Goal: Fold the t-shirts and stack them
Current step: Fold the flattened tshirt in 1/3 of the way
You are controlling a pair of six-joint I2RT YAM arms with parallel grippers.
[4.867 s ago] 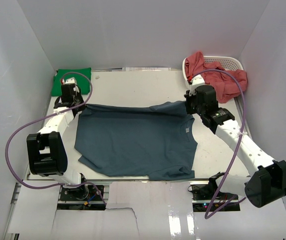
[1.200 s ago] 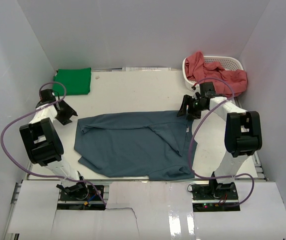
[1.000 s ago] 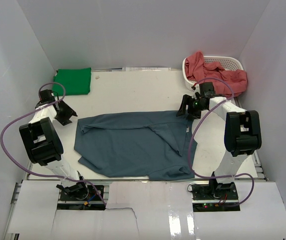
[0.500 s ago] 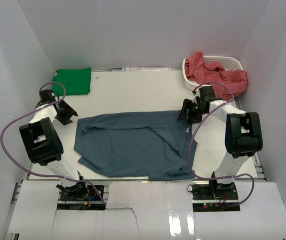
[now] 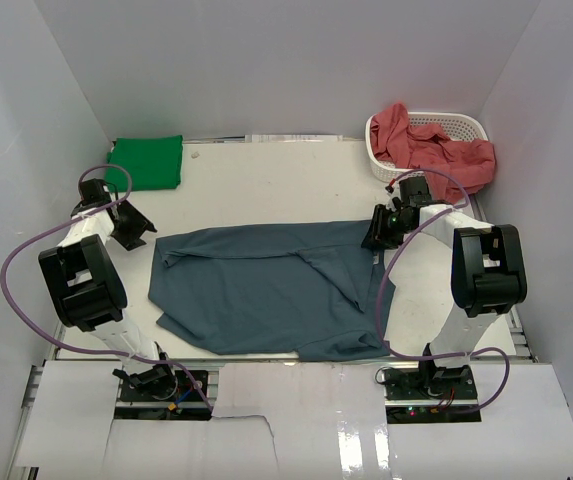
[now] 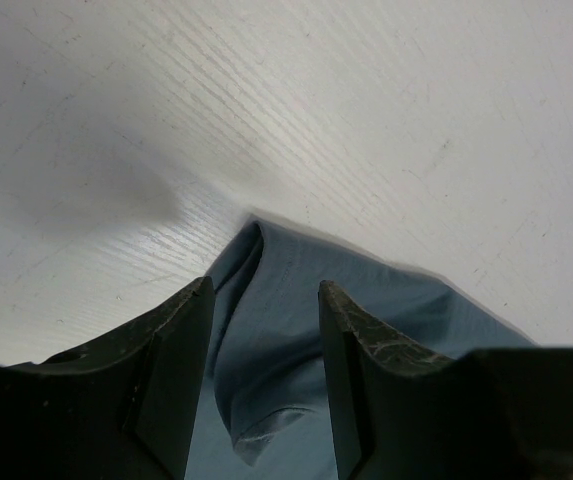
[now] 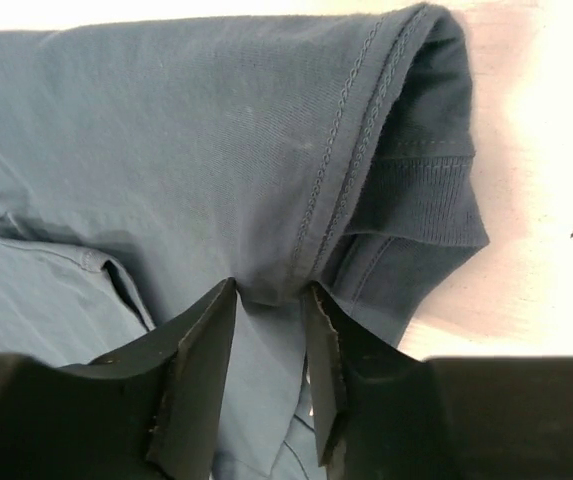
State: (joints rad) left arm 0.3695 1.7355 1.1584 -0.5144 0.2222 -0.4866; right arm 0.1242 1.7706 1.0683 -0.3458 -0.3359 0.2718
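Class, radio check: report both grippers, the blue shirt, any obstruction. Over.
Left gripper open, empty, by blue t-shirt corner. Right gripper closing on its folded edge. Nothing in the way. Over.

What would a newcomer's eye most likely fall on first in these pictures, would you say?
The blue shirt lies spread across the middle of the table, partly folded, and the right gripper is closing on a fold by its collar. A folded green shirt sits at the far left corner, and red shirts spill from the basket at the far right.
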